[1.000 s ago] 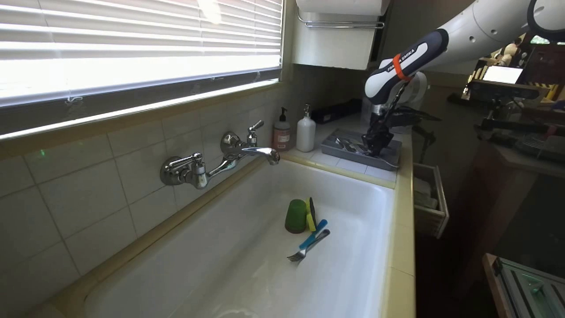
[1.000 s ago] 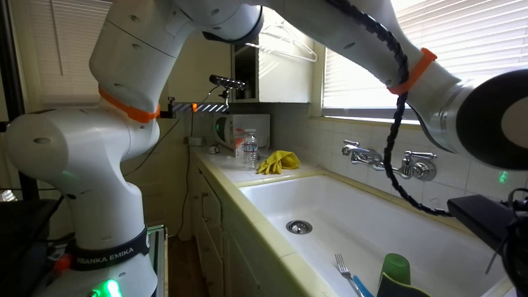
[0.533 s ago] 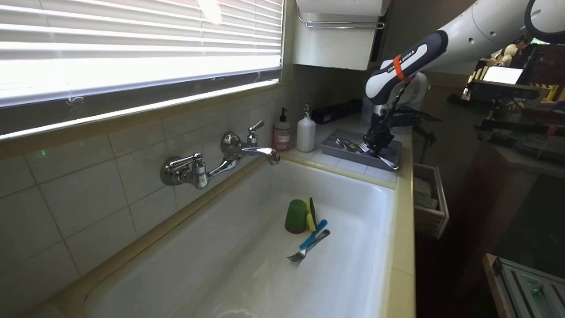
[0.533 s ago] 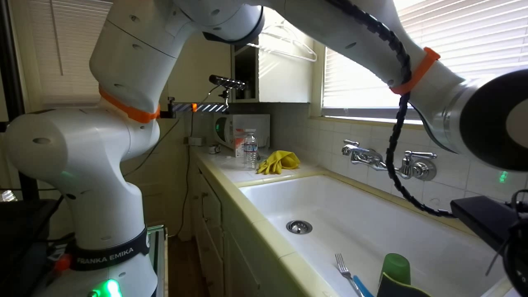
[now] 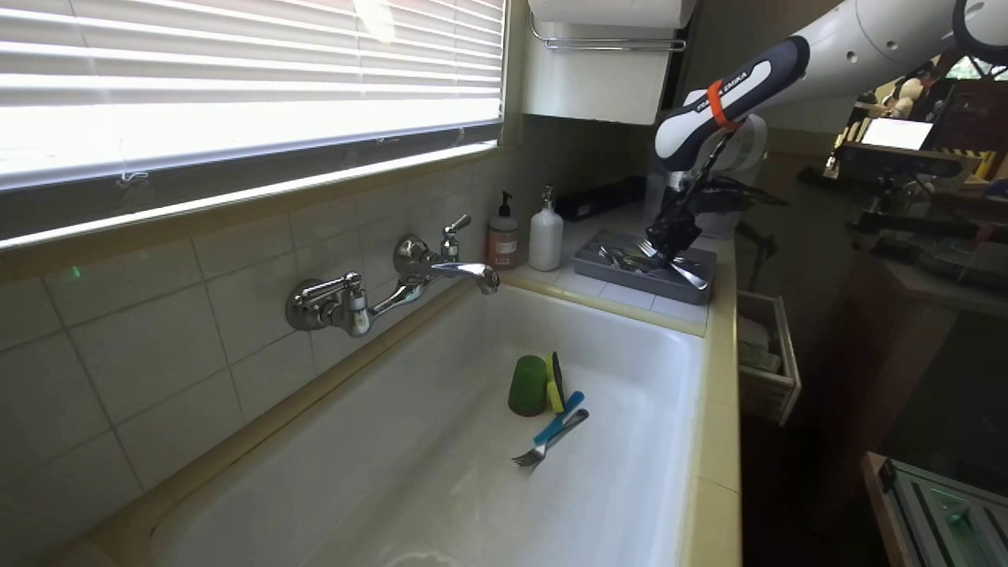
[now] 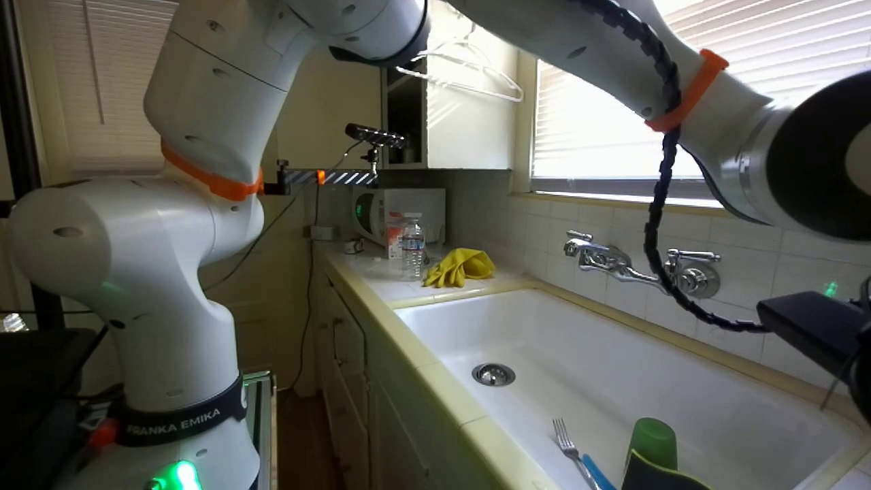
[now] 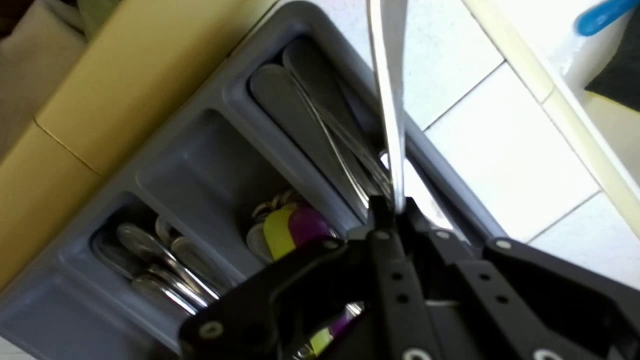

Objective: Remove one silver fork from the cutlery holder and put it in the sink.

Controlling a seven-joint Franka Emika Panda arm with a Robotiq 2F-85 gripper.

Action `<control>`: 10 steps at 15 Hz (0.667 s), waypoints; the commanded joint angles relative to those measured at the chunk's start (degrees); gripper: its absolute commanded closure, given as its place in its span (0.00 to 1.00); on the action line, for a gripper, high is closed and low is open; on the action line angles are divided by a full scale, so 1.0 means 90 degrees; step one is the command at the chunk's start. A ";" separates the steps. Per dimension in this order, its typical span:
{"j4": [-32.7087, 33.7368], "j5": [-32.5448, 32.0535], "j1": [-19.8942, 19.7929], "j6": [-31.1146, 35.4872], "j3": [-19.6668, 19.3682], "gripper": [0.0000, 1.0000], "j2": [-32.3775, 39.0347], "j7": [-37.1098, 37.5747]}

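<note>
The tool (image 7: 397,206) is narrow, its fingertips pinched on a fork (image 7: 393,107) held over the grey tray (image 5: 618,277); whether the fork touches the tray, I cannot tell. In an exterior view its tines (image 5: 646,246) point to the upper left and its handle to the lower right, the long axis slanting and the middle covered by the tool. In the wrist view the handle runs almost straight up from the fingertips, over the tray's rim and the worktop (image 7: 505,155), and the top edge cuts off its end; the tool hides part of the tray. In an exterior view the arm (image 6: 731,143) is cut off by the right edge. A second fork (image 5: 562,432) lies in the sink (image 5: 614,512), tines to the lower left, just beside a blue handle (image 5: 560,419); what that belongs to is hard to make out.
</note>
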 commanded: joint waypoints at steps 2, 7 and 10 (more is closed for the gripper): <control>-0.0530 0.0270 0.0113 -0.0024 0.0287 0.98 -0.0808 -0.0528; -0.0821 0.0427 0.0465 -0.0065 0.0619 0.98 -0.1170 -0.1086; -0.0891 0.0439 0.0704 -0.0124 0.0815 0.98 -0.1105 -0.1401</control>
